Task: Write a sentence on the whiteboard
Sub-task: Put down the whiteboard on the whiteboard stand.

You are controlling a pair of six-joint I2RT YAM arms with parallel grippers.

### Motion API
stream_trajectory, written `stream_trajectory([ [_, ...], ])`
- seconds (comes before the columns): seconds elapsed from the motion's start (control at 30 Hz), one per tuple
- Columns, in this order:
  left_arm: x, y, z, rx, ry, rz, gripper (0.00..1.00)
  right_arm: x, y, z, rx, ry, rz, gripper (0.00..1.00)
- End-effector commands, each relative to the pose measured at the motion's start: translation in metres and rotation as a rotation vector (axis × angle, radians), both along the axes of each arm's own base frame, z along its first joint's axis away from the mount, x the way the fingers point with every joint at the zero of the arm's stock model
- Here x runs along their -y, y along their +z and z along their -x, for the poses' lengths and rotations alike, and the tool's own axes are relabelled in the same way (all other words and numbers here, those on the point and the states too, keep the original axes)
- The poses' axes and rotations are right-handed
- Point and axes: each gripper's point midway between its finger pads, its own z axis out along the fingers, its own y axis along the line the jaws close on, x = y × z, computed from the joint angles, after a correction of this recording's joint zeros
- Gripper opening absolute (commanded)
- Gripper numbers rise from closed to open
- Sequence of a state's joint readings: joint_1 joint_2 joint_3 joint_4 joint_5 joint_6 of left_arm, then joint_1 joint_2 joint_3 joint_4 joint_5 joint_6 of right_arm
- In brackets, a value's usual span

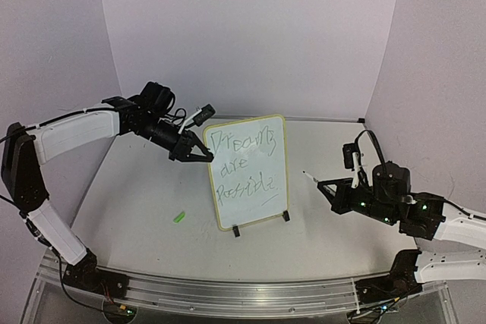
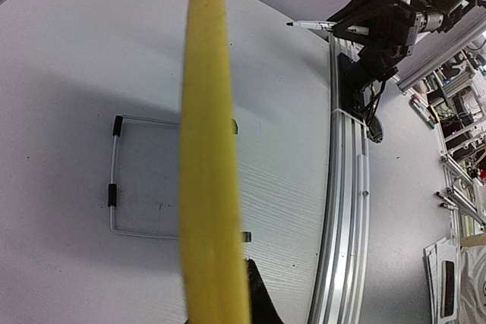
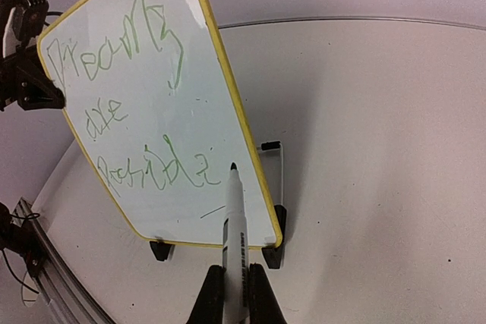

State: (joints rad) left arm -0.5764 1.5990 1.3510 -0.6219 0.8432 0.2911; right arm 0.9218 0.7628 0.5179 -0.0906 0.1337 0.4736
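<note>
The whiteboard (image 1: 262, 187) stands tilted on two black clip feet mid-table, yellow-framed. The sentence (image 1: 244, 163) runs in green over three lines, and it reads clearly in the right wrist view, sentence (image 3: 125, 104). My left gripper (image 1: 199, 151) is shut on the board's upper left edge. In the left wrist view that yellow frame (image 2: 209, 149) fills the middle, with one dark finger (image 2: 260, 301) beside it. My right gripper (image 3: 234, 294) is shut on a white marker (image 3: 234, 225). The marker's tip points at the board's lower right corner, a short way off it.
A small green cap (image 1: 179, 217) lies on the table left of the board. A wire stand (image 3: 277, 165) props the board from behind. The aluminium rail (image 1: 228, 294) runs along the near edge. Purple walls close in the back and sides.
</note>
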Motion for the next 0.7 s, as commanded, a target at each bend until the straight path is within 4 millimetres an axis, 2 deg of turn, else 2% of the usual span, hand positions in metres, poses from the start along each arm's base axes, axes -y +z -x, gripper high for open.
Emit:
stream_trajectory([
  [0.0, 0.003, 0.044, -0.004, 0.136, -0.008, 0.113, 0.00, 0.000, 0.000, -0.001, 0.001, -0.012, -0.007, 0.00],
  [0.67, 0.016, 0.033, -0.005, 0.119, 0.000, 0.091, 0.00, -0.004, -0.002, -0.004, 0.001, -0.009, 0.016, 0.00],
])
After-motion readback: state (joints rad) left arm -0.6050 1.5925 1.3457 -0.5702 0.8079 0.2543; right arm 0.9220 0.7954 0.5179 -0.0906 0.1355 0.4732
